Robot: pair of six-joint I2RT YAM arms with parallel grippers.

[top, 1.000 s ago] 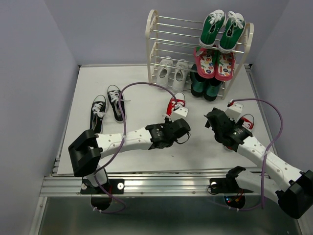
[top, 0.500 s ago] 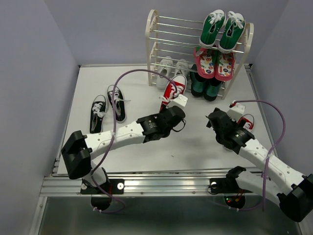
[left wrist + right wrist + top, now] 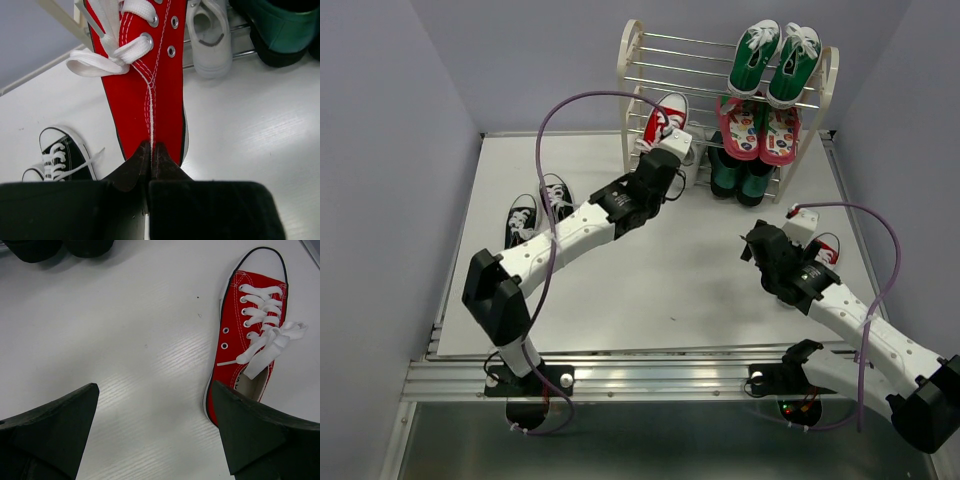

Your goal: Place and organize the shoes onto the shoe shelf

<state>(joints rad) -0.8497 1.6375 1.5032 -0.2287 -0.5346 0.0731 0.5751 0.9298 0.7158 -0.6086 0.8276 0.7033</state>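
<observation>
My left gripper (image 3: 663,152) (image 3: 151,150) is shut on the heel of a red sneaker (image 3: 663,118) (image 3: 145,75). It holds the shoe in the air, toe toward the left half of the cream-white shoe shelf (image 3: 632,80). A white sneaker (image 3: 207,40) rests on the bottom tier just beyond it. Two black sneakers (image 3: 522,222) (image 3: 557,195) lie on the table at the left. The other red sneaker (image 3: 250,340) (image 3: 827,246) lies at the right. Beside it my right gripper (image 3: 760,250) (image 3: 155,385) hangs open over bare table, its right finger close to that shoe's heel.
The shelf's right half holds green sneakers (image 3: 775,60) on top, pink patterned shoes (image 3: 760,130) in the middle and dark green boots (image 3: 740,175) (image 3: 280,30) at the bottom. Two black sneakers show to the left of my left gripper.
My left arm has lifted the red sneaker off the table's middle and carried it back and up to the shelf's left side. The right arm has stayed put, open.
</observation>
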